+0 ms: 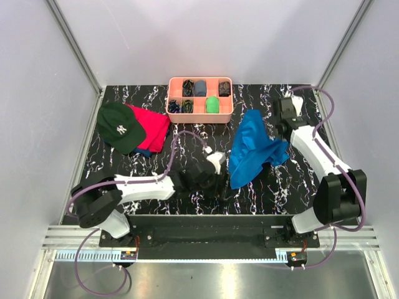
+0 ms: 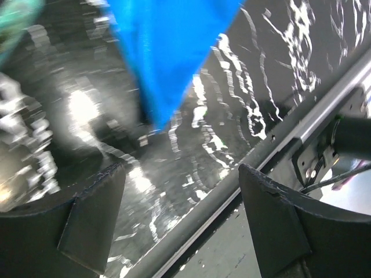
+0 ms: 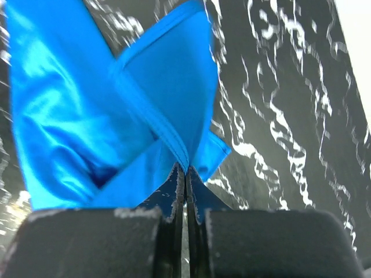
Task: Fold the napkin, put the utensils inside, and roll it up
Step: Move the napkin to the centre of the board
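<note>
Near the far left corner of the black, white-veined bench (image 1: 274, 187) lies a dark green cap (image 1: 120, 126) with a white logo. Its right side overlaps a red cloth (image 1: 154, 126).

Along the near edge, the left arm (image 1: 143, 187) stretches rightward, low over the bench, and ends close to the middle. The left claw (image 2: 181, 214) stands wide apart. In the left wrist view its two dark fingers (image 2: 93, 214) frame bare bench and the metal rail at the near edge, with nothing between them.

At the middle of the far edge sits the pink tray (image 1: 201, 115). Its compartments hold small dark bundles and one green item (image 1: 212, 104).

Right of the bench's middle, between the tray and the near edge, is the napkin (image 1: 252, 149), bright blue and bunched into loose folds. It fans out leftward from its right corner. Its pointed lower end comes down toward the bench just beside the left claw, and the left wrist view shows that tip right in front of the open fingers.

The right claw (image 3: 186, 176) is clamped on the napkin. In the right wrist view its fingers are pressed together on a hemmed edge of the blue cloth, which spreads away from them in glossy folds. The right arm (image 1: 318, 152) reaches up along the right edge of the bench.
</note>
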